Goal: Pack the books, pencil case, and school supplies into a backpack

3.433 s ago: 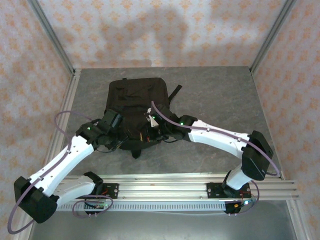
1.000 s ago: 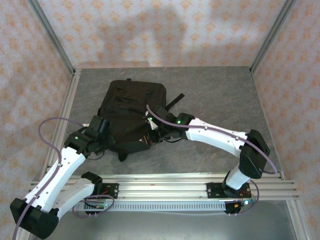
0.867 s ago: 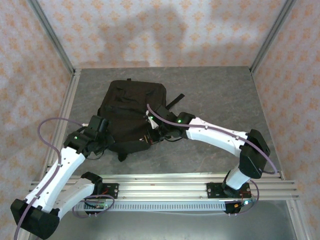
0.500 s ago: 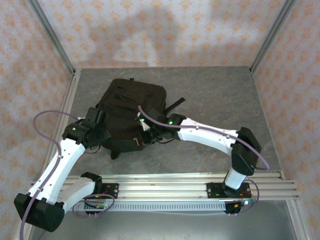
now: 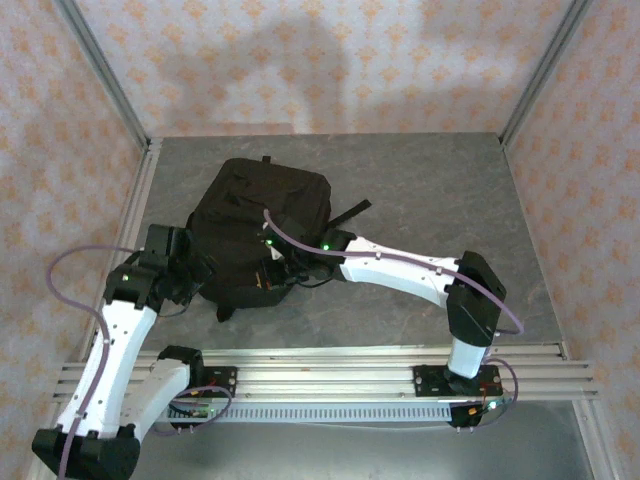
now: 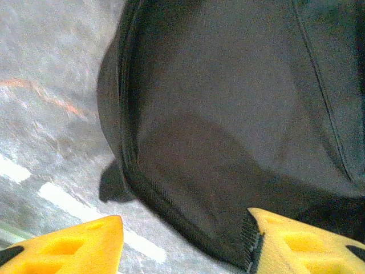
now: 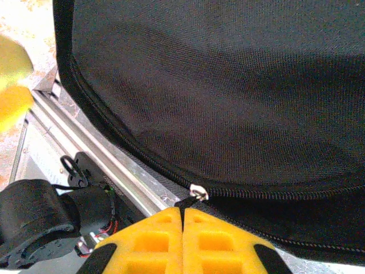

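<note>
The backpack is lying on the grey tabletop, a little left of centre, between the two arms. The right tool is pinched fully shut and looks to be gripping the zip pull on the seam at the bag's near edge. The left tool is standing partly open just beside the bag's left flank, with nothing in it.

That worries me. With nobody bracing the bag, a tug on the zip is likely to drag the whole soft thing across the tabletop instead of running the slider. The pinch on that small pull is thin, so it may slip free. Slack fabric bunching at the seam could also jam the teeth. I cannot tell how much of the zip is done up.

The tabletop is a matte, mottled grey, stone-like and smooth. An aluminium rail is running along its near edge, carrying both bases. Peach wallpaper with small orange motifs is covering the three walls, with metal posts in the corners.
</note>
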You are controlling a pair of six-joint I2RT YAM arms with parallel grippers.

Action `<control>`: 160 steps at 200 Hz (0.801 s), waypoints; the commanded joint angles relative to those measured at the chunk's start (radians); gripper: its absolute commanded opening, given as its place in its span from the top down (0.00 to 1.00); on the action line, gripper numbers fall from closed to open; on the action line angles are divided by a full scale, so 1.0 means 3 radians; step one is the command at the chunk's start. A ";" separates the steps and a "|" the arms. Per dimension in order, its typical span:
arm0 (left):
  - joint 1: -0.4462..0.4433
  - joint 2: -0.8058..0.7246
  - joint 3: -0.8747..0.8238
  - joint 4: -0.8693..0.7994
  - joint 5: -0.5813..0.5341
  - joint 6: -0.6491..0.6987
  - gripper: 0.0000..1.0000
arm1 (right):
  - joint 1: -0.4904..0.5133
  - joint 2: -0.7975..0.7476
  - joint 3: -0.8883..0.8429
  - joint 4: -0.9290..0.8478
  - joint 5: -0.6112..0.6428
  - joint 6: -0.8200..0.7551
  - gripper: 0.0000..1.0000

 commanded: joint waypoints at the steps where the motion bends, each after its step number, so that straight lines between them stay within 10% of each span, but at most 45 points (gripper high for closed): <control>1: -0.0138 -0.0123 -0.0211 0.0036 0.0283 -0.0523 0.40 | -0.0008 0.0041 0.0121 -0.0005 0.0145 -0.0006 1.00; 74: -0.0625 -0.0027 -0.0521 0.0656 0.0162 -0.1343 0.25 | -0.0009 -0.0050 -0.0047 0.0058 0.0112 -0.0035 1.00; 160: -0.0896 0.0100 -0.0672 0.0809 -0.0051 -0.1672 0.60 | -0.0009 -0.0086 -0.0104 0.0028 0.0191 -0.0089 1.00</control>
